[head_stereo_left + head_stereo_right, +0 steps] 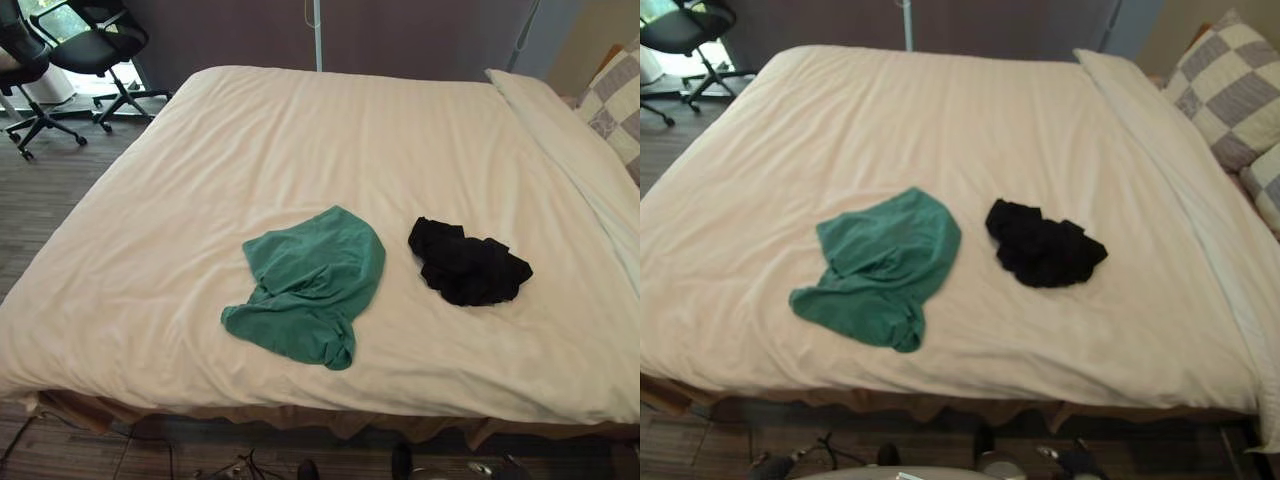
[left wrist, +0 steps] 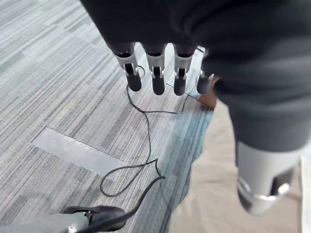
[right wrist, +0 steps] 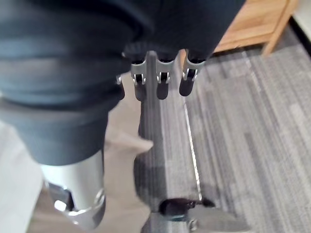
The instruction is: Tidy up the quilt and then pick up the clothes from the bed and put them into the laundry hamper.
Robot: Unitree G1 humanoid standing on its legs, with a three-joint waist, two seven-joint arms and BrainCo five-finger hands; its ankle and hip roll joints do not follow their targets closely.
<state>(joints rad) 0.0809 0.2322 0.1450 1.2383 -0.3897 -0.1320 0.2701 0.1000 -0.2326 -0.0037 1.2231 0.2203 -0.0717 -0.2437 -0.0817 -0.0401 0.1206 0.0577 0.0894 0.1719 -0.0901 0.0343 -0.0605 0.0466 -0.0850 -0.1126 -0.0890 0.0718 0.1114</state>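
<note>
Quilt (image 1: 300, 140) flat | green garment (image 1: 310, 285) beside black garment (image 1: 468, 262) | both hands (image 2: 155, 73) (image 3: 160, 77) slack, empty

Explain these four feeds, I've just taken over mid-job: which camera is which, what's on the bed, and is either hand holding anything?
The two wide pictures come from the humanoid's head camera, looking down at the bed. On the cream quilt lie a green garment and, apart from it to the robot's right, a crumpled black garment. Checked pillows sit at the far right. The other two pictures come from wrist cameras. The left hand and right hand hang over the carpet beside the bed, fingers straight, holding nothing.
</note>
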